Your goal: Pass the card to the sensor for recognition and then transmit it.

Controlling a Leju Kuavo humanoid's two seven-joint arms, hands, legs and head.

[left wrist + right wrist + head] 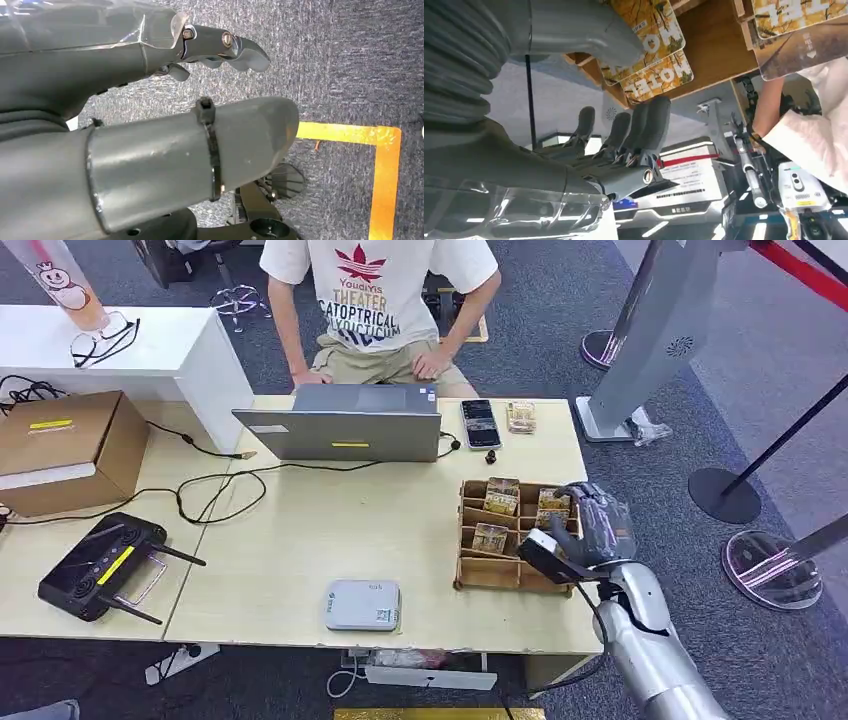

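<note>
The desk (300, 540) carries a wooden card tray (470, 575) directly beneath the right robot hand (590, 530), and a small white sensor box (362, 605) sits well to that hand's left, near the desk's front edge. The hand hovers over the tray with fingers apart, gripping nothing; the nearest card (651, 37), printed "HOTEL", lies just beyond its thumb. Judged thin, stiff, light and slick: pinch across an exposed edge, thumb opposing fingers.

Grey carpet floor (560, 320); pale wooden table (330, 530); white counter (170, 350) beside it.
</note>
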